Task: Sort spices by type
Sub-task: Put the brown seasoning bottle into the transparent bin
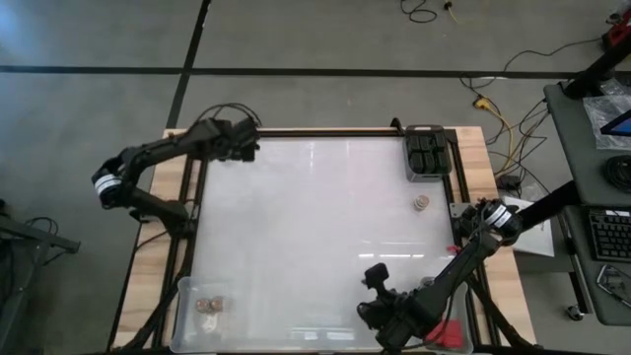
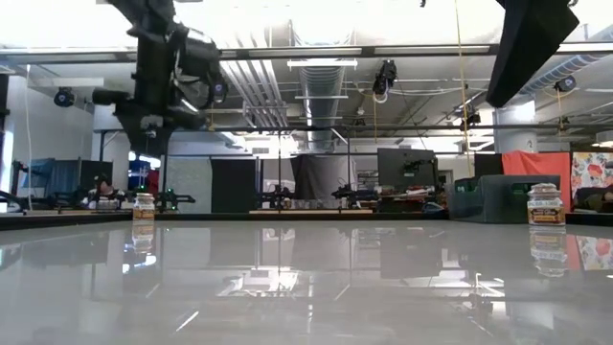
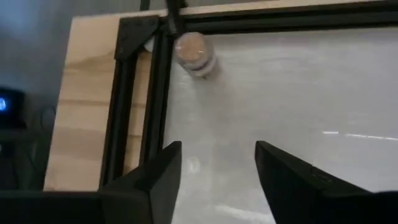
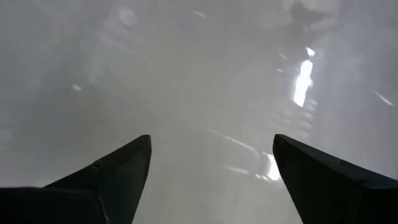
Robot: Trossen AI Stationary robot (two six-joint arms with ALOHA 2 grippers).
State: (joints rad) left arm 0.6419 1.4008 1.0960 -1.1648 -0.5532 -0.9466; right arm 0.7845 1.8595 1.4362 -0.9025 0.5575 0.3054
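Two claws hang open, we see: left claw [image 3: 214,171] near a tan-lidded jar [image 3: 196,52] at the bench [image 1: 315,227] corner, right claw [image 4: 211,168] empty.

Non-task items on and around the work table

Glossy white tabletop [image 1: 315,237] in a black metal frame [image 1: 325,131] on pale wooden boards [image 1: 148,296]; clear plastic bin [image 1: 187,320] at the near left corner; clear plastic bin [image 1: 427,173] at the near right corner; grey floor [image 1: 296,49] with dark tape lines; black keyboard [image 1: 611,235] on a side desk; loose cables [image 1: 493,104].
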